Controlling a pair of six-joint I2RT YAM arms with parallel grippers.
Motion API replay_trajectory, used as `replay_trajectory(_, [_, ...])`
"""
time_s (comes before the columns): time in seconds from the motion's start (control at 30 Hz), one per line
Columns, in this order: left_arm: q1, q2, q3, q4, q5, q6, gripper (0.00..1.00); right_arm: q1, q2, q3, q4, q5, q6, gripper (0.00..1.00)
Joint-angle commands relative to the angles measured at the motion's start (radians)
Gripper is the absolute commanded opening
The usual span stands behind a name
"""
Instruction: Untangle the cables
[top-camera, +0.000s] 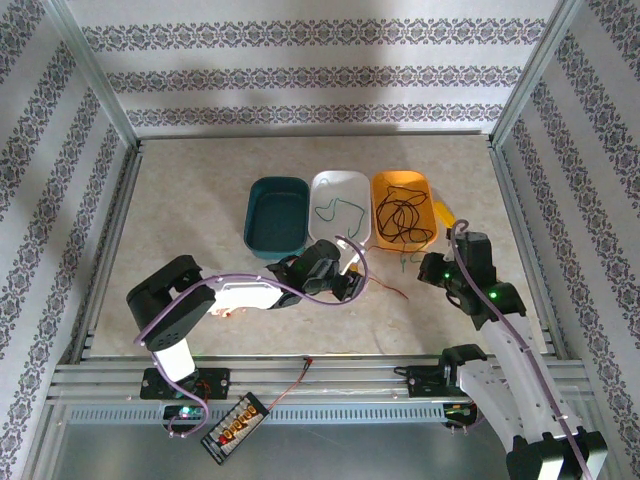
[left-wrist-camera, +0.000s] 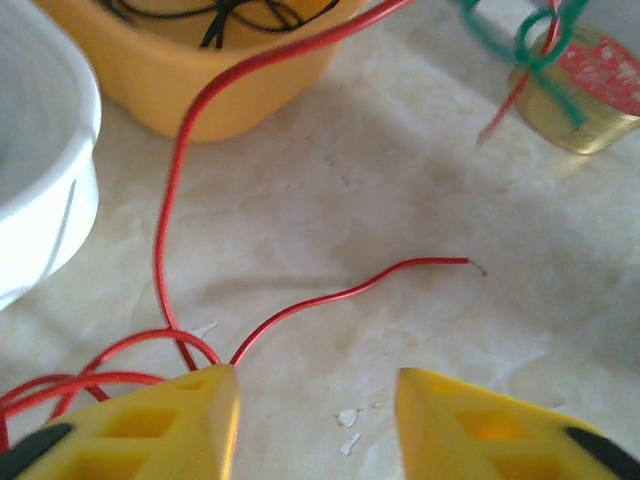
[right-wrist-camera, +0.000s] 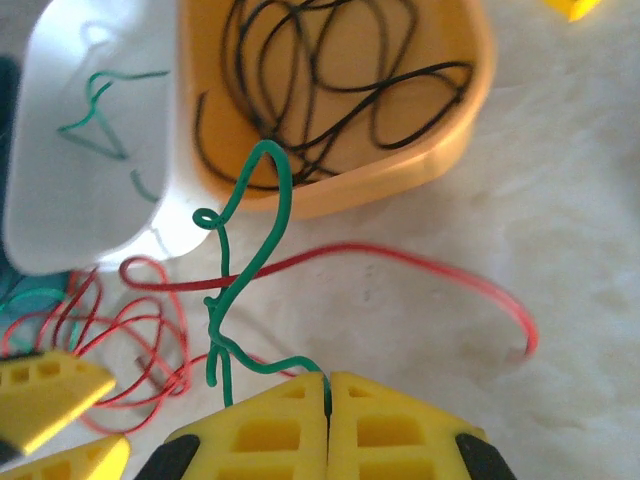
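Right hand (right-wrist-camera: 327, 400) pinched shut on green cable (right-wrist-camera: 250, 262), long axis running toward orange tub (right-wrist-camera: 420, 165), crossing red cable (right-wrist-camera: 400, 257); left hand (left-wrist-camera: 316, 400) open, empty, beside its coil.

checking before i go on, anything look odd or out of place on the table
Small white flecks lie on the table by the open left gripper, like debris. The green cable pinched in the right gripper is kinked and twisted on itself. Nothing looks spilled.

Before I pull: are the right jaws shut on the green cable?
Shut: the yellow jaws meet, with the green cable pinched between them.
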Motion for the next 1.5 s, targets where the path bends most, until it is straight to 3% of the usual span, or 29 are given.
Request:
replay_trajectory(0.0, [0.015,-0.032,0.072,-0.020,0.020,0.108,0.50,-0.003,0.007,0.039,0.030,-0.155,-0.065,0.00])
replay_trajectory(0.23, [0.016,0.097,0.229,-0.099,-0.005,0.234,0.46,-0.001,0.008,0.062,0.041,-0.286,-0.059,0.00])
replay_trajectory(0.3, [0.023,0.127,0.257,-0.087,-0.011,0.237,0.35,-0.001,0.005,0.069,0.041,-0.314,-0.055,0.00])
replay_trajectory(0.43, [0.035,0.162,0.286,-0.046,0.014,0.199,0.00,-0.001,-0.004,0.075,0.040,-0.322,-0.047,0.00])
replay_trajectory(0.77, [0.049,0.116,0.168,0.034,0.031,0.065,0.00,-0.006,-0.034,0.116,0.011,-0.179,-0.056,0.00])
replay_trajectory(1.1, [0.053,0.025,-0.057,0.056,-0.056,-0.024,0.00,-0.042,-0.095,0.169,-0.009,0.126,-0.064,0.00])
replay_trajectory(1.3, [0.053,0.000,-0.109,0.040,-0.076,-0.049,0.00,-0.048,-0.121,0.193,-0.021,0.264,-0.081,0.00])
replay_trajectory(1.47, [0.053,-0.022,-0.152,0.028,-0.097,-0.051,0.00,-0.048,-0.134,0.227,-0.056,0.454,-0.128,0.00])
